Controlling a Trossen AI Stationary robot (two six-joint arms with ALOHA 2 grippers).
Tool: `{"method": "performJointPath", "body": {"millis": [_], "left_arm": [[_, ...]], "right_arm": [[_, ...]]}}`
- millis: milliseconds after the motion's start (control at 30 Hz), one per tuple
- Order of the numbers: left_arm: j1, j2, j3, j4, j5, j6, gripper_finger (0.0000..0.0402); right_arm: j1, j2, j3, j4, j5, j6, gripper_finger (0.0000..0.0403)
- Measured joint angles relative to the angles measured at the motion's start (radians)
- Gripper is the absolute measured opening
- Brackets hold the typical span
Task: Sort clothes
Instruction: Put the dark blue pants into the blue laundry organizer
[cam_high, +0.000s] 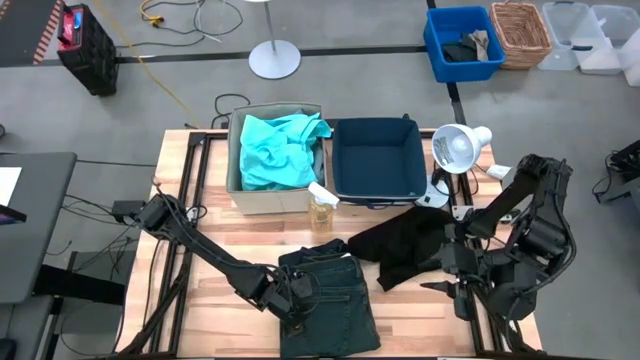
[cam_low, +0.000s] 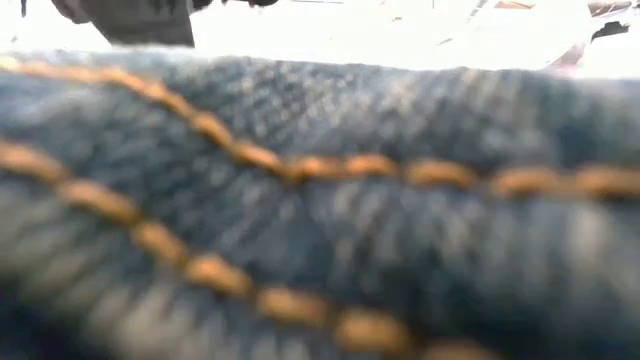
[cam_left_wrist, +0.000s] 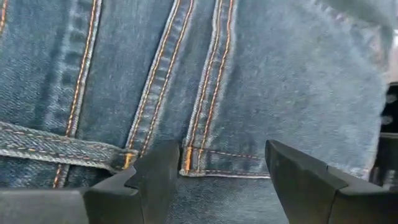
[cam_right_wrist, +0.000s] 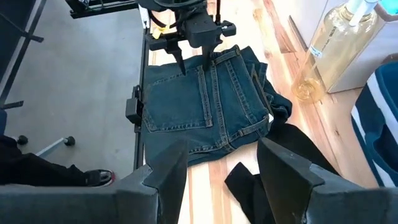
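Note:
The dark indigo jeans lie folded flat on the table's near middle, and their denim fills the low view. My left gripper is open and points down over the jeans' left part, its fingers astride a stitched seam; it also shows in the right wrist view. The black garment lies crumpled on the table to the right of the jeans. My right gripper is open and empty above the black garment's near end. The turquoise top lies in the beige box. The pale blue piece does not show. My left gripper comes at the jeans from above, its open fingers on either side of a double orange-stitched seam next to a belt loop. The jeans lie flat on the table. I cannot tell whether the fingertips touch the denim.
The navy box stands beside the beige box at the table's far side. A clear spray bottle stands before them, close to the jeans' far edge. A white lamp head sits at the far right. Bare wood shows at the near left.

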Motion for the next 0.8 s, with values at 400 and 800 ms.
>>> {"method": "performJointPath", "body": {"millis": [400, 800], "left_arm": [[0.014, -0.001, -0.038, -0.019, 0.010, 0.002, 0.0238], [0.030, -0.003, -0.013, -0.142, 0.055, -0.071, 0.0238]], "right_arm": [[0.000, 0.000, 0.000, -0.033, 0.000, -0.002, 0.0207], [-0.001, 0.000, 0.000, -0.034, 0.000, -0.005, 0.0207]]}}
